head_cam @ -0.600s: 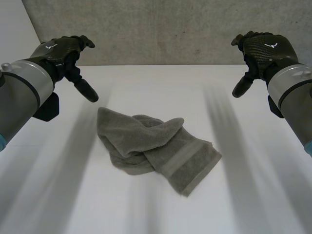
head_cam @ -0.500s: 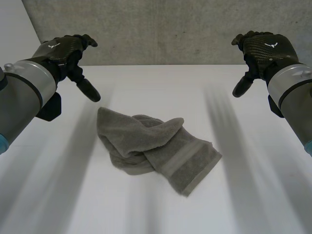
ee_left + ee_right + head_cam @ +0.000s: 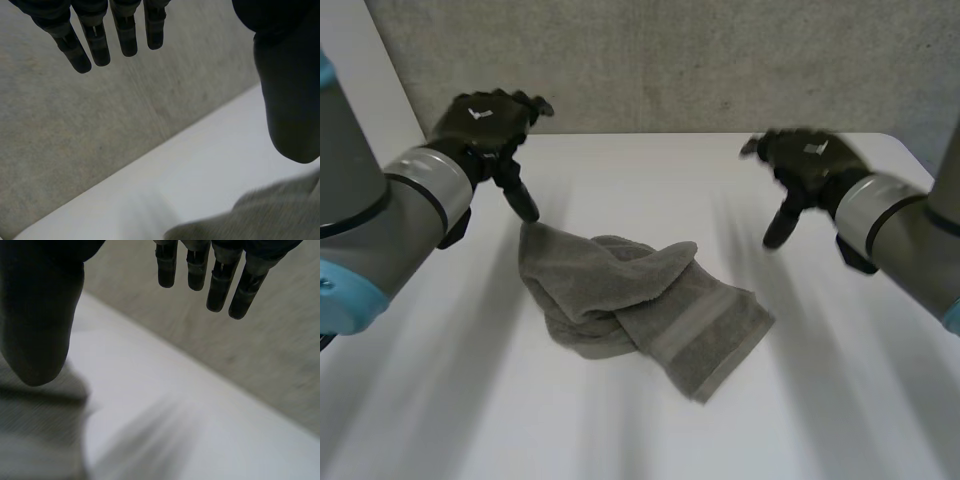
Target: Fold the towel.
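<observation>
A grey towel (image 3: 635, 300) lies crumpled in the middle of the white table (image 3: 820, 400), with a banded end toward the front right. My left hand (image 3: 485, 125) hovers well above the towel's far left corner, open, its thumb pointing down at that corner. In the left wrist view its fingers (image 3: 100, 40) are straight and the thumb (image 3: 287, 100) hangs over the towel's edge (image 3: 260, 215). To the right of the towel, above bare table, my right hand (image 3: 805, 165) is open and holds nothing. Its fingers (image 3: 220, 277) show straight, with the towel (image 3: 35, 440) under the thumb (image 3: 37, 315).
A grey concrete wall (image 3: 670, 60) runs behind the table's far edge. Bare white tabletop surrounds the towel on all sides.
Both hands have come inward and down toward the towel. The left hand now sits over its far left corner; the right hand has closed in from the right. The towel has not moved.
</observation>
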